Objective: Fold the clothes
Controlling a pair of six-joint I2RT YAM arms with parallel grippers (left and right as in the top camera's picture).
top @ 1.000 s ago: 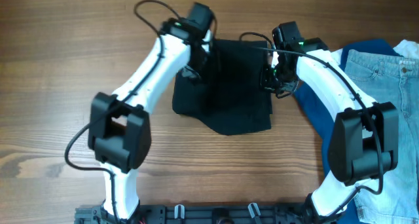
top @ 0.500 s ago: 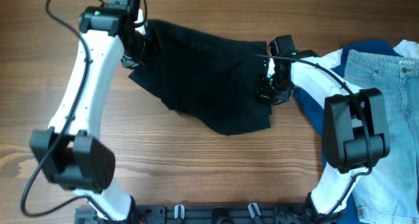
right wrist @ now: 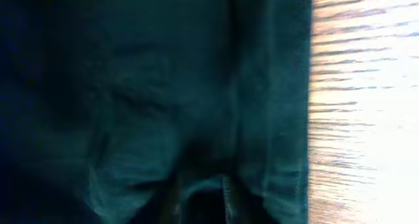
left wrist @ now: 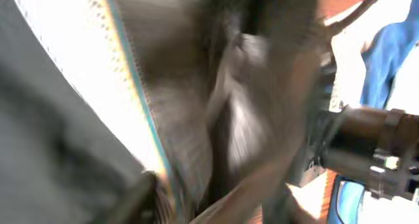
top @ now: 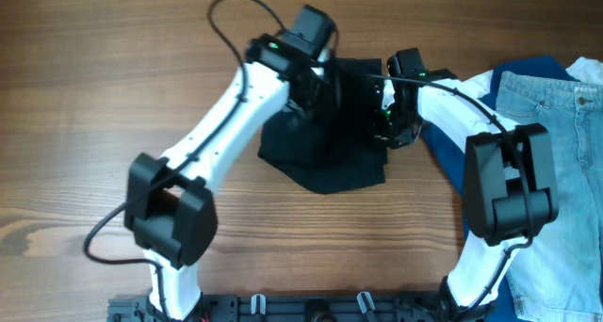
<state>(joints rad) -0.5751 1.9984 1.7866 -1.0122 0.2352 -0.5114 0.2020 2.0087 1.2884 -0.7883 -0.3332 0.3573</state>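
The black shorts [top: 330,157] lie bunched on the wooden table [top: 94,124], with a layer folded over towards the right. My left gripper [top: 317,85] is at the shorts' upper left part and is opening at a raised fold of the fabric. The left wrist view is motion-blurred, with grey-black cloth [left wrist: 249,119] close to the lens. My right gripper [top: 384,118] is on the shorts' right edge and partly open. The right wrist view is filled with dark fabric [right wrist: 163,86] bunched at the jaws.
Light-blue denim jeans [top: 556,124] lie at the right edge on top of a royal-blue garment [top: 448,162]. Bare wood [right wrist: 366,86] shows right of the shorts in the right wrist view. Both arms cross over the upper middle of the table.
My left gripper swung far left, stretching the shorts out, then came back right with the fabric, folding it over. The right gripper stayed on the right edge.
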